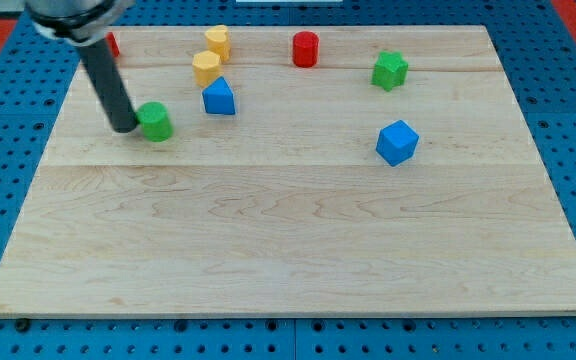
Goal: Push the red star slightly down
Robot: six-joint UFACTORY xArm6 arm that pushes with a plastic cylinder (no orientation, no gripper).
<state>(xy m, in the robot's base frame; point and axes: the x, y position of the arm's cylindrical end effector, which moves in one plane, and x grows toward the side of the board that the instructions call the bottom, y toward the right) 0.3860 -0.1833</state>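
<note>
Your board (288, 270) lies bare up close, then my tip (125, 128), a plain rod that grips nothing, touches the green block (156, 121), so shoving on risks dragging it instead of the red star (112, 45), half-hidden behind the rod at the top left edge.

My tip (126, 128) touches the green block (155, 121), near the blue block (219, 97).

dark rod upright, my tip (126, 128) low
</note>
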